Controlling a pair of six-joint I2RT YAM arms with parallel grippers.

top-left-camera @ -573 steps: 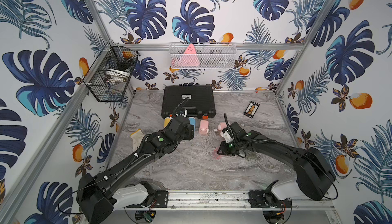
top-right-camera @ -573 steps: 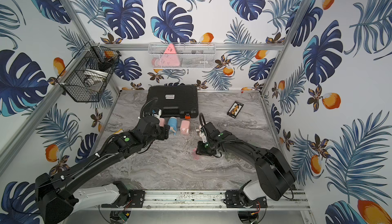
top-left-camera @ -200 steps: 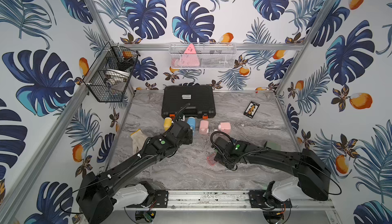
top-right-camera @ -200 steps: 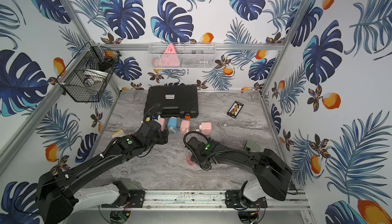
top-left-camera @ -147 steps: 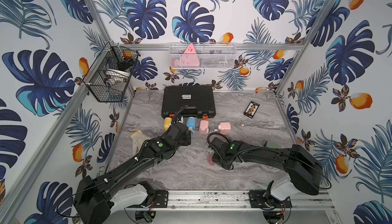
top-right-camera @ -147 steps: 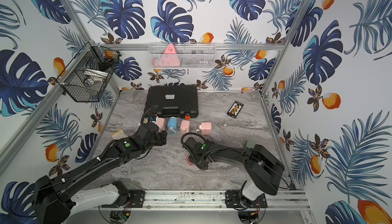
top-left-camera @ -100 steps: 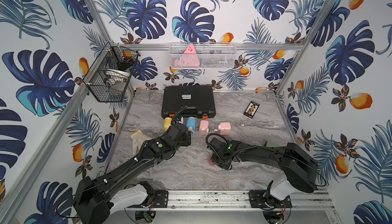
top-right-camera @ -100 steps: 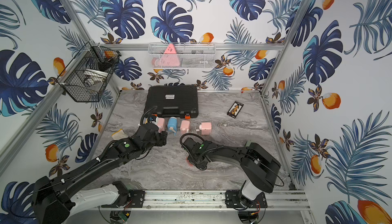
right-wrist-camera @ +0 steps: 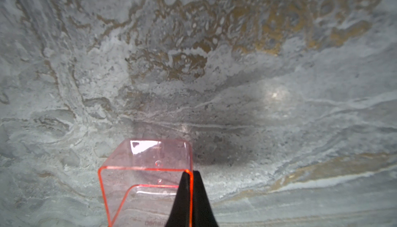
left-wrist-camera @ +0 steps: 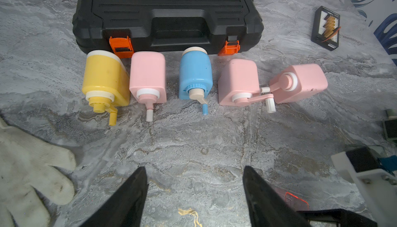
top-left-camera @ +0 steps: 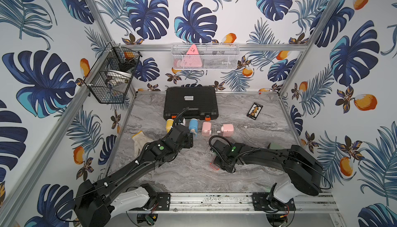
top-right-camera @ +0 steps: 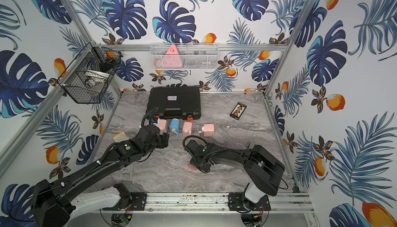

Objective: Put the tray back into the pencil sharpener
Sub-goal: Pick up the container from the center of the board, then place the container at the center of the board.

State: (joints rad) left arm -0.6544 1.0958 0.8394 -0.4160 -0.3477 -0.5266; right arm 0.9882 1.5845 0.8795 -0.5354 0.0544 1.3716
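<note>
Right gripper (right-wrist-camera: 190,175): you have its jaws pinched tight on one side wall of the tray, the red rim showing between the two black fingers.
Tray (right-wrist-camera: 146,163): clear red plastic, an open box, low at the marble tabletop (top-left-camera: 193,178) near the robot's base. In both top views only a red corner of the tray (top-left-camera: 214,165) (top-right-camera: 192,166) peeks out from under that gripper. You cannot tell whether it rests on the marble or hangs just off it.
Left gripper (left-wrist-camera: 194,169): jaws spread wide, holding nothing, hovering over bare marble short of the sharpeners.
Glove (left-wrist-camera: 32,172): white, lying flat beside your left arm.
Pencil sharpeners: five in a row, cranks toward you: yellow sharpener (left-wrist-camera: 103,75), pink sharpener (left-wrist-camera: 148,73), blue sharpener (left-wrist-camera: 195,73), second pink sharpener (left-wrist-camera: 238,79), and an end pink sharpener (left-wrist-camera: 305,82) turned askew. All sit apart from the tray. You cannot tell which one takes it.
Tool case (left-wrist-camera: 167,4): black, orange latches, closed, just behind the row.
Black card (top-left-camera: 254,111): flat at the far right.
</note>
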